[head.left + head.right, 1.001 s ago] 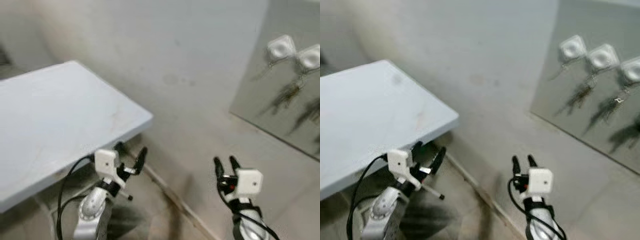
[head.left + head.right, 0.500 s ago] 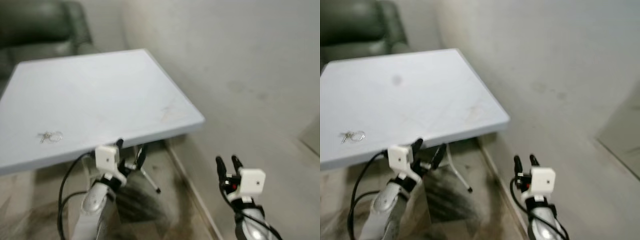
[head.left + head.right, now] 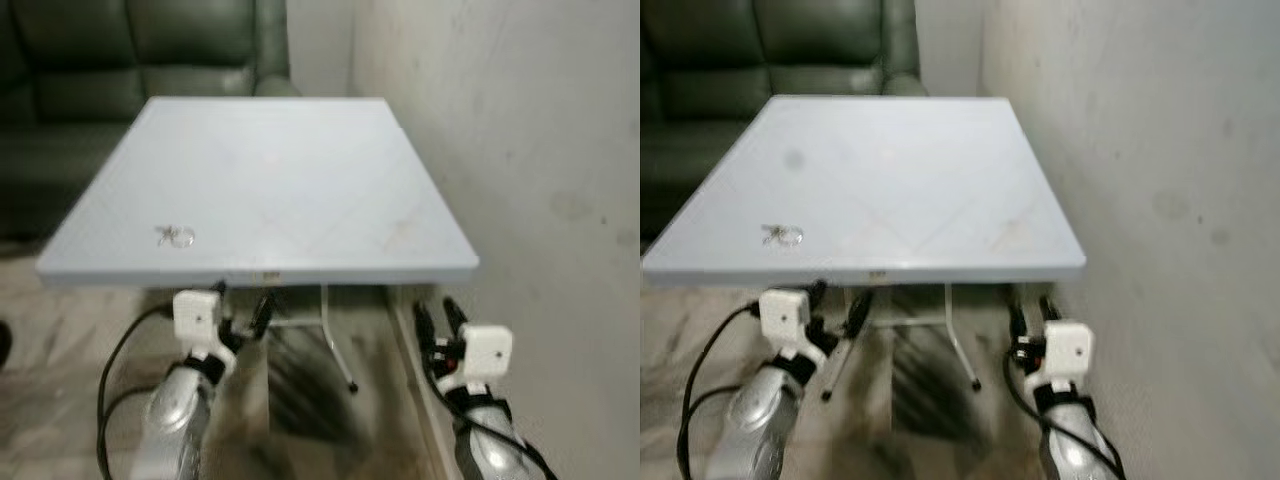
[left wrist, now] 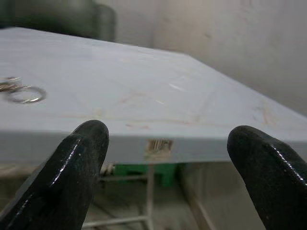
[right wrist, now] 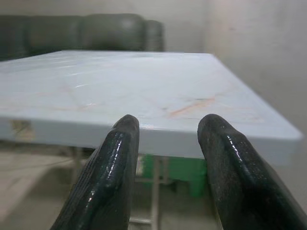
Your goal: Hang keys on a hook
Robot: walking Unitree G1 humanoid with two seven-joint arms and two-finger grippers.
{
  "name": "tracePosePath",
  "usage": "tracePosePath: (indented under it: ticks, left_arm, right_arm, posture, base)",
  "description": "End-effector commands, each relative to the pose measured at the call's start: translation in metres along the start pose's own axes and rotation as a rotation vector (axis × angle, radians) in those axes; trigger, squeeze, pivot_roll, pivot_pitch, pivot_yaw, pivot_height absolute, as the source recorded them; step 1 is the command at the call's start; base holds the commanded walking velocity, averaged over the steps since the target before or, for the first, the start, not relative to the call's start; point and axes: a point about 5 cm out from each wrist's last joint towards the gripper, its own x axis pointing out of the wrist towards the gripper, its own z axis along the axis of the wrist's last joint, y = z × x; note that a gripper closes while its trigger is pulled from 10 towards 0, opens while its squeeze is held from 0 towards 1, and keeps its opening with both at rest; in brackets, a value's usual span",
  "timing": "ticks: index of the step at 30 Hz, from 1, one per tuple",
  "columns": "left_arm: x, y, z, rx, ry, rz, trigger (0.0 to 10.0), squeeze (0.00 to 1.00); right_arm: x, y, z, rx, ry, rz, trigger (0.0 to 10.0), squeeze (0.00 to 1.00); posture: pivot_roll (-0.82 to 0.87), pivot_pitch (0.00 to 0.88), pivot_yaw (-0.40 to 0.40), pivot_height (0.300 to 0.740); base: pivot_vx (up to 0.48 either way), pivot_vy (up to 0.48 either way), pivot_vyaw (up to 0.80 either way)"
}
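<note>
A small bunch of keys on metal rings (image 3: 176, 236) lies on the pale blue table (image 3: 300, 170), near its front left corner; the same keys (image 4: 19, 91) show in the left wrist view. My left gripper (image 3: 241, 308) is held low just in front of the table's near edge, open and holding nothing, to the right of and below the keys. My right gripper (image 3: 436, 320) is open and holding nothing below the table's front right corner, close to the wall.
A dark green sofa (image 3: 120, 60) stands behind the table. A plain light wall (image 3: 540, 150) runs along the right side. The table's metal legs (image 3: 335, 345) stand on a mottled tiled floor (image 3: 60, 340) beneath it.
The camera has swung left: the wall panel with hooks and hanging keys has left the picture, and the table with the keys now faces me. Both grippers have moved a little.
</note>
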Motion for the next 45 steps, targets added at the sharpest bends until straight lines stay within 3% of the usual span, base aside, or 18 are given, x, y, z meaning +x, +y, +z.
tracePosePath:
  ticks: [1,12,45]
  left_arm:
    - [0.0036,-0.0059,0.0012,0.002,-0.003,-0.023,10.0,0.00]
    - [0.0051,-0.0058,-0.0004,-0.024,0.007,-0.012,10.0,0.00]
    - [0.0033,-0.0043,-0.0025,-0.051,0.021,0.007,10.0,0.00]
  right_arm:
    - [-0.0005,-0.0062,0.0014,-0.002,0.002,-0.018,10.0,0.00]
    - [0.0005,-0.0074,0.0019,0.033,0.006,-0.029,10.0,0.00]
    - [-0.0023,-0.0037,0.0008,0.053,0.018,-0.016,10.0,0.00]
  posture:
    - [-0.03,0.005,-0.053,0.740]
    - [-0.03,0.006,-0.056,0.740]
    - [-0.02,0.008,-0.060,0.740]
  base:
    - [0.000,0.000,0.80]
    - [0.000,0.051,0.00]
    - [0.000,0.469,0.00]
